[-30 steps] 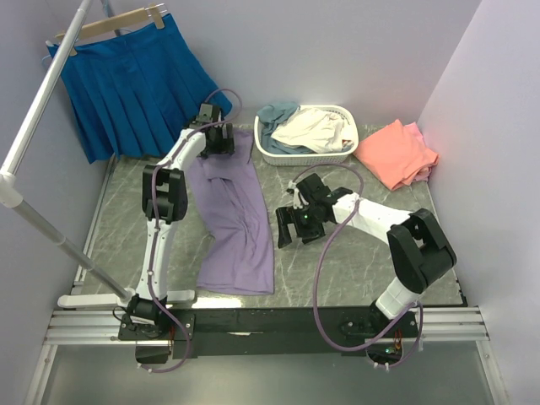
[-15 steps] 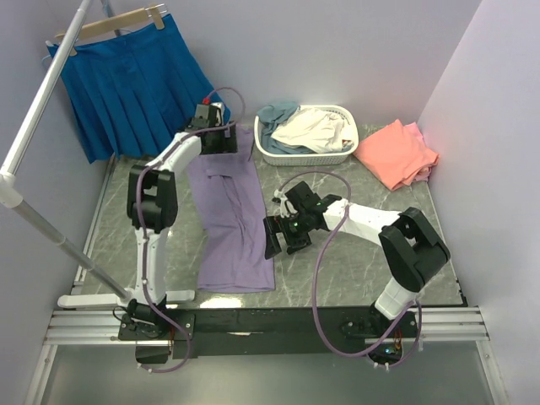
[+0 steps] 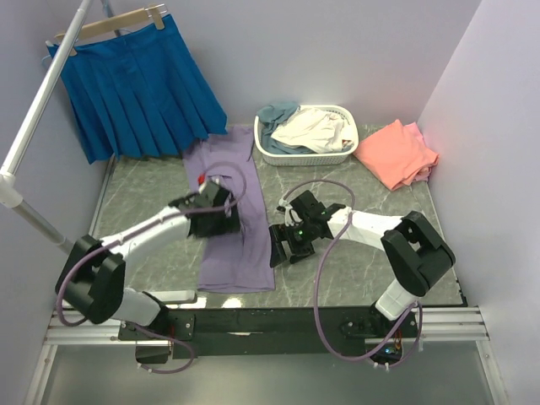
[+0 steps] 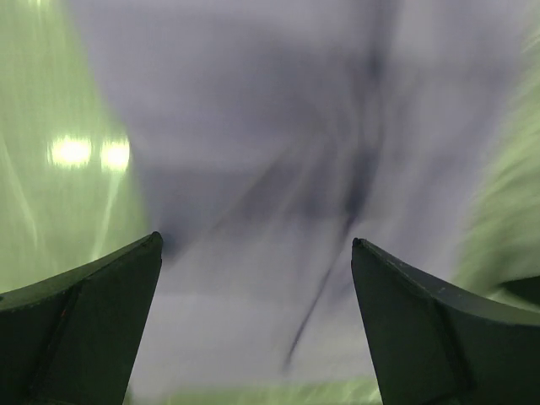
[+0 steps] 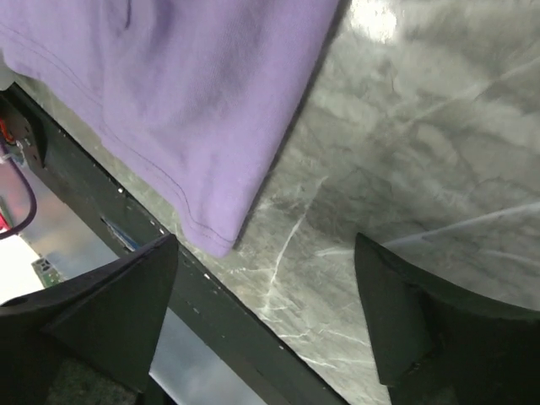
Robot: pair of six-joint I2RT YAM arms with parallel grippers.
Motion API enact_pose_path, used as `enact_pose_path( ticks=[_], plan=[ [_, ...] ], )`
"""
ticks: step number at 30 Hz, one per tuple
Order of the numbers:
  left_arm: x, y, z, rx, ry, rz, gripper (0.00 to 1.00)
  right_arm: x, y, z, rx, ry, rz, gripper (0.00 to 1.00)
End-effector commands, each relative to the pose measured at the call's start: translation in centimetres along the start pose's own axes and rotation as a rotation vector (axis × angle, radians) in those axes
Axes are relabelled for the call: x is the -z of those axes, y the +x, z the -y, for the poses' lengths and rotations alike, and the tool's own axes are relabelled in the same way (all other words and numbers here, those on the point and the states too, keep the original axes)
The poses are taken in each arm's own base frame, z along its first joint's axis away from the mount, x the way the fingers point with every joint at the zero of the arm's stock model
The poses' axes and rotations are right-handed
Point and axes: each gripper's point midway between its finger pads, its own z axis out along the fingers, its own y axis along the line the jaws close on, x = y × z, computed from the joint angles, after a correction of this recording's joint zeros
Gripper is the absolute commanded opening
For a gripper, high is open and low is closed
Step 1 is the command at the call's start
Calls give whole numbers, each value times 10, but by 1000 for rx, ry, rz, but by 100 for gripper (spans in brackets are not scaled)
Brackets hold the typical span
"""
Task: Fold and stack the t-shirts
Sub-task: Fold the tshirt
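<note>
Swung left gripper (image 3: pixel 221 221) back from the far end to above the middle of the lavender t-shirt (image 3: pixel 240 261) laid lengthwise on the table (image 3: pixel 135 194), fingers spread and empty, with right gripper (image 3: pixel 281 249) equally spread beside its near right edge; pinch both edges level before folding.
</note>
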Motion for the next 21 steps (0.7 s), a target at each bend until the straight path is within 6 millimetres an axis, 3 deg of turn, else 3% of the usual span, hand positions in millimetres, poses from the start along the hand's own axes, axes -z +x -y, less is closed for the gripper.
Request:
enact_pose_path(
  ticks=[1,5,12,21],
  plan=[
    [34,43,-11,181,-80,-19,100,0,7,-7,-7,-30,8,86],
    [54,64,-19,233,-136,-18,99,-4,8,-6,0,2,18,85],
    [66,104,-45,274,-285,-70,99,-15,16,-10,15,44,-1,81],
    [65,116,-81,285,-476,-58,100,-24,13,-12,8,78,6,80]
  ],
)
